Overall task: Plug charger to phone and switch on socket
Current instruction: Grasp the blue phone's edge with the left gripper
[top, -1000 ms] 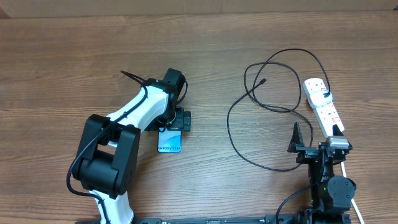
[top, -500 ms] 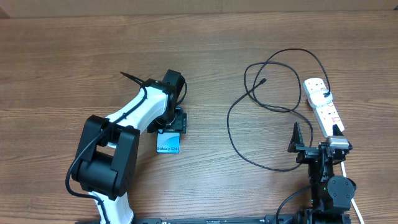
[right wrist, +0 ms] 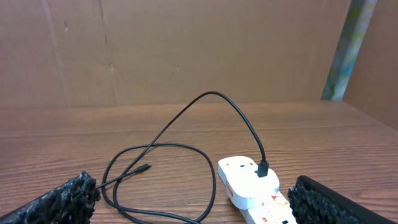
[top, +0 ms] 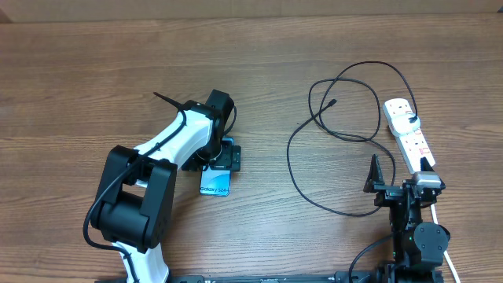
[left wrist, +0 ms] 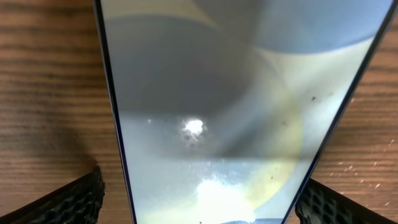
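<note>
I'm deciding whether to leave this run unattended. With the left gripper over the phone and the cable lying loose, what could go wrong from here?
1. The left gripper straddles the phone, with a gap showing between one finger and its edge; closing off-centre could skew the glossy phone or let it slip.
2. The charger's plug tip lies among crossing loops of the charger cable, so lifting it might drag them and tug the power strip.
</note>
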Tool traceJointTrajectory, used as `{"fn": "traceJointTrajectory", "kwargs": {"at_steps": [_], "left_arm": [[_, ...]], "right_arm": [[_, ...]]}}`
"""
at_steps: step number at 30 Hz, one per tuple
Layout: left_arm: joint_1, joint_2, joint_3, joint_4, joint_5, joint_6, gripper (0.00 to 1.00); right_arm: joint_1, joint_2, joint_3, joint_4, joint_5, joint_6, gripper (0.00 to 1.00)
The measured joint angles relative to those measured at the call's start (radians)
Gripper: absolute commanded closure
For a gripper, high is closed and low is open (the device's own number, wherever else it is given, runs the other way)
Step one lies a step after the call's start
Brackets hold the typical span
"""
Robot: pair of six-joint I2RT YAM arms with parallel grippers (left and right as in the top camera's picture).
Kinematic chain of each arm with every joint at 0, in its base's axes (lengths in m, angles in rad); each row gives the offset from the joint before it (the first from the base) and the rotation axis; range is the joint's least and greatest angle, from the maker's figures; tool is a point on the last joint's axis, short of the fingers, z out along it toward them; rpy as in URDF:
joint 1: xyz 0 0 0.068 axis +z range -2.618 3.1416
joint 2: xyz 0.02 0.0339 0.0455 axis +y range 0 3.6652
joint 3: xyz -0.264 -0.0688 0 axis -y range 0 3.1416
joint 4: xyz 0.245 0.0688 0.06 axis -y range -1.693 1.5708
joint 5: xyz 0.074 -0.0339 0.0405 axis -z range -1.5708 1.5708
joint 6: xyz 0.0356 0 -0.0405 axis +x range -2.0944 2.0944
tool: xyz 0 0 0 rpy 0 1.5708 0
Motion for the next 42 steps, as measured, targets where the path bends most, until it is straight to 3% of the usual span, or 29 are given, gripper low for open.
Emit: {"fn": "traceJointTrajectory", "kwargs": {"at_steps": [16,19,24,29,42], "left_arm": [[0.0,-0.003,-0.003,-0.015,0.048,0.057,0.01],[0.0,-0.005,-0.003,0.002,0.039,0.064,0.16],[-0.002,-0.007,-0.003,0.029,0.023,0.068,0.25],[-0.002,-0.008,-0.003,0.035,0.019,0.024,0.25],[-0.002,-0.008,-0.006,0.042,0.001,-0.07,0.03]], "right_arm": [[0.0,0.0,0.0,0.0,0.0,0.0,0.0],[0.0,0.0,0.0,0.0,0.0,-0.001,0.0],[0.0,0.0,0.0,0.0,0.0,0.0,0.0],[0.0,0.0,0.0,0.0,0.0,0.0,0.0],[0.0,0.0,0.0,0.0,0.0,0.0,0.0]]}}
